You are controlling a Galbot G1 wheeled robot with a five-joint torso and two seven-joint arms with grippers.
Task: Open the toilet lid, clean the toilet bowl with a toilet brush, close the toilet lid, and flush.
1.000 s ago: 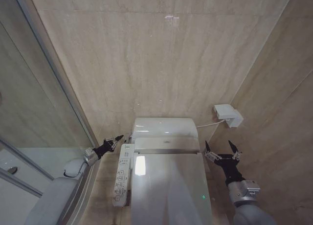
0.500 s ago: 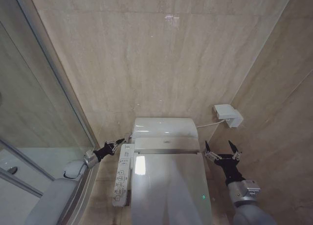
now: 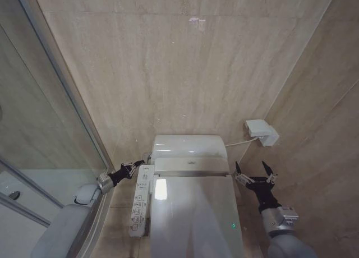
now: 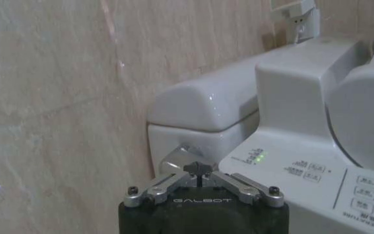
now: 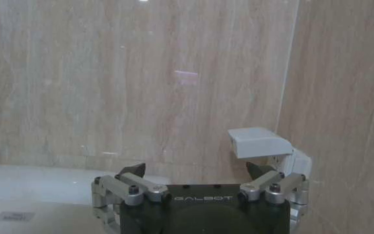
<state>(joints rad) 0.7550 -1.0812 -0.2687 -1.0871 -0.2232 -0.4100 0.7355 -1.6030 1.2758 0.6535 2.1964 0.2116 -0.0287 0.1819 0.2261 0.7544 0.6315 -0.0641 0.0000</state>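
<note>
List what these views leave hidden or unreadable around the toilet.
- Toilet bowl interior: head view, covered by the shut toilet lid.
- Toilet front: head view, cut off by the bottom edge.
- Button panel labels: head and left wrist views, too small and blurred to read.
- Metal part just ahead of the left gripper: left wrist view, partly hidden by its shut fingers.

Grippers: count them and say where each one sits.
2. The left gripper, shut, is beside the toilet bowl's rear left corner; the right gripper, open, hangs off the toilet lid's right edge.
</note>
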